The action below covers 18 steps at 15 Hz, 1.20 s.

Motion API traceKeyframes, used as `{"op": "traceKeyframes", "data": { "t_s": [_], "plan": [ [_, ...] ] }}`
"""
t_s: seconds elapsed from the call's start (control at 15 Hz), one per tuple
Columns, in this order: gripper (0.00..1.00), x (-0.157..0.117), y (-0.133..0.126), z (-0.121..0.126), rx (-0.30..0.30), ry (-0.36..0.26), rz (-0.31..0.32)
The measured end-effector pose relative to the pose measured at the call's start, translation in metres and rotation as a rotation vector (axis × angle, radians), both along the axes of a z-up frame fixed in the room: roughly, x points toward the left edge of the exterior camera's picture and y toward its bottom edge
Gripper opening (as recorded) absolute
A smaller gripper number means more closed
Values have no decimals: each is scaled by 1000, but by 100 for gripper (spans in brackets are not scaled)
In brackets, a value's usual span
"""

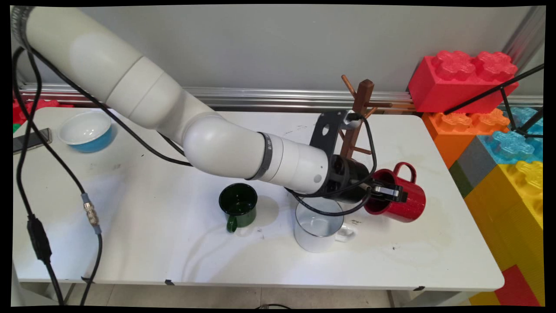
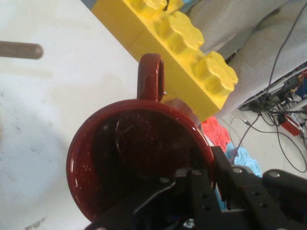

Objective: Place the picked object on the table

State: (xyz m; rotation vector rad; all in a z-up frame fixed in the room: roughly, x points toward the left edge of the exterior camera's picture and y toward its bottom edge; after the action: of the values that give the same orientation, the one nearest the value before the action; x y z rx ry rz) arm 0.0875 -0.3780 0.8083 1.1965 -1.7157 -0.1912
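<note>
Two fingers (image 1: 388, 191) clamped on tilted red mug's (image 1: 404, 204) rim, apparently lifted; both views showing its interior.

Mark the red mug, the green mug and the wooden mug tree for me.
red mug (image 1: 410, 204): main view, on its outer side wall, right of the gripper.
green mug (image 1: 238, 201): main view, on its dark inside, near the rim.
wooden mug tree (image 1: 363, 93): main view, on the upright post near its top.

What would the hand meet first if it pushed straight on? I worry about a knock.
The hand already clamps the red mug's rim; straight on lies the mug's inner wall, probably.
</note>
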Motion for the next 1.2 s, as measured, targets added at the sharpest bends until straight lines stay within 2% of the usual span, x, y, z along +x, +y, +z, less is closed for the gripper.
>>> {"op": "traceKeyframes", "data": {
  "t_s": [0.27,0.53,1.2],
  "plan": [
    [0,1,7,18,-4,0,-16],
    [0,6,10,40,-31,-31,-39],
    [0,35,13,117,-142,-201,-160]
  ]
}}
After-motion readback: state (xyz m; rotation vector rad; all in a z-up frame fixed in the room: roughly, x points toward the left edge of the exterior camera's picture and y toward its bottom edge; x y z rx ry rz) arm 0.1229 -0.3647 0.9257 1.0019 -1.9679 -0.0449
